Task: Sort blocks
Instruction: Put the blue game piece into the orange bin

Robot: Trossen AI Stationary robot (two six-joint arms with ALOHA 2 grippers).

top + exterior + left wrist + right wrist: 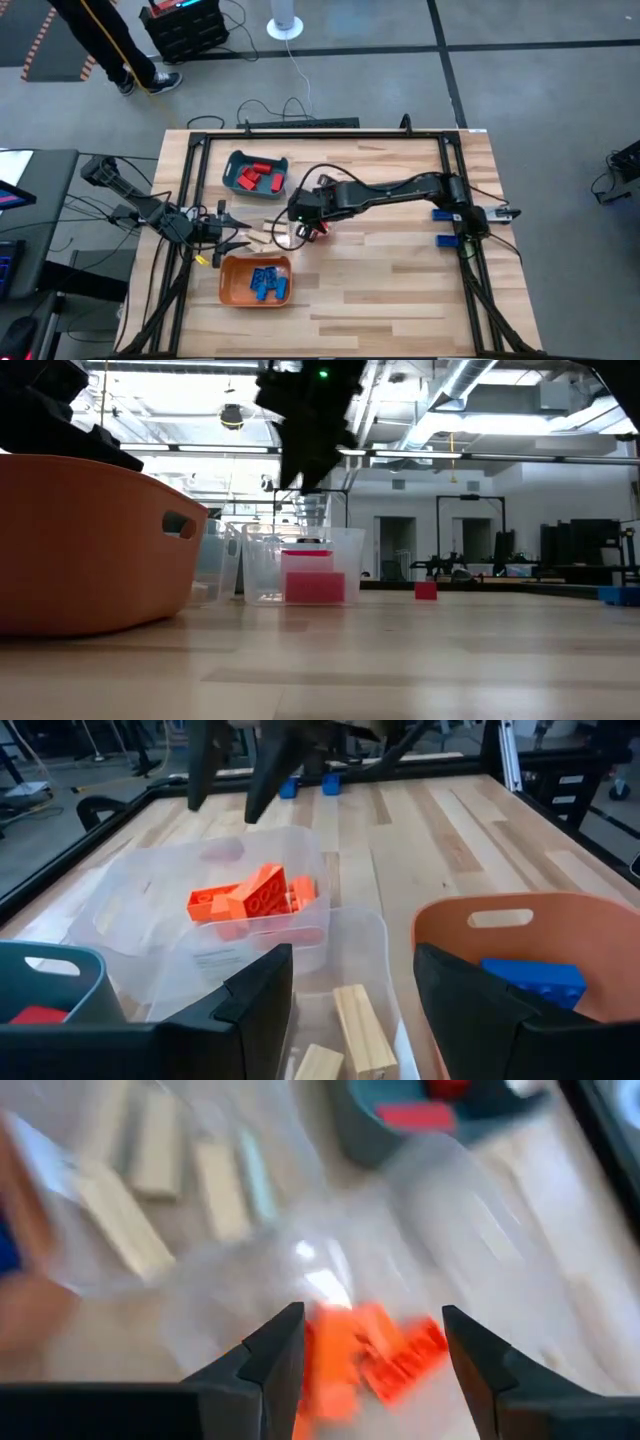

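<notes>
Right gripper (372,1370) hangs jaws wide over the clear tray (150,890), mid-table toward the left edge, orange blocks (252,900) below it, likely just dropped. Left gripper (352,1010), also spread and empty, waits beside it. High view shows red blocks (258,176) in the teal tray (232,163) and blue blocks (268,283) in the orange tray (232,287) (low view adds one stray red block (426,591) on the tabletop).

Two dark jointed arms, black cables trailing from them, each ending in a hand with two blunt black fingers (262,995).

Teal tray (256,172), orange tray (256,280), perhaps two clear trays (215,900).
</notes>
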